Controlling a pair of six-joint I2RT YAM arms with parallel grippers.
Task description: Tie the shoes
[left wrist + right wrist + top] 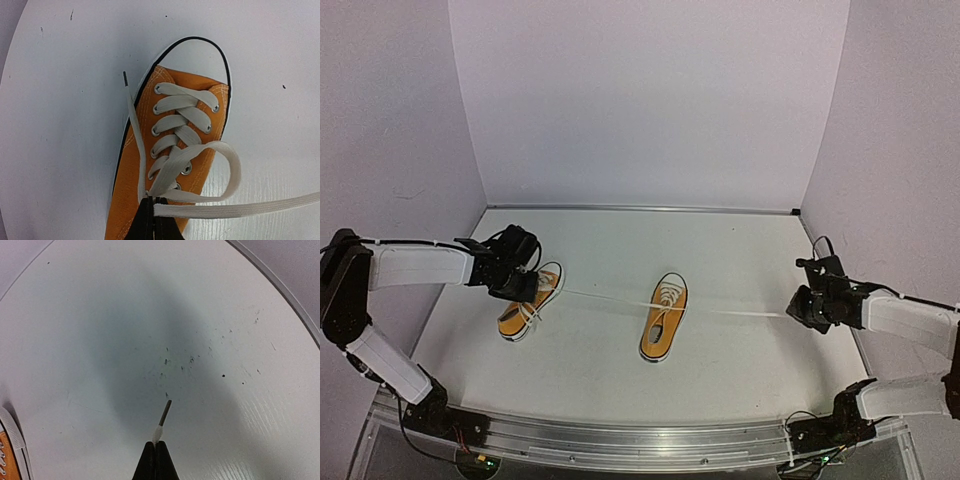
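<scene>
As the overhead camera looks down, an orange left shoe point(530, 302) sits at the left of the white worktop point(620, 240), and a middle shoe point(664, 318) sits near the centre, both with toes pointing away from the arms. The left fingers point(523, 283) hover over the left shoe's lacing. The right fingers point(803, 306) are far to the right, well apart from both shoes. A white lace point(740, 313) stretches side to side between the two sets of fingers, passing over the middle shoe.

From the left wrist, the left fingers point(152, 220) are clenched on the lace just past the top eyelets. A loose loop point(234, 170) curls to their right, and one strand point(260, 206) runs off the right edge. The free end point(134, 130) lies along the shoe's left side.

From the right wrist, the right fingers point(156, 457) are clenched on the lace's tip point(165, 412), which pokes out beyond them.

The coming move seems to hinge on that stretched line: the knot belongs at the left shoe, and the left arm is much nearer it.
</scene>
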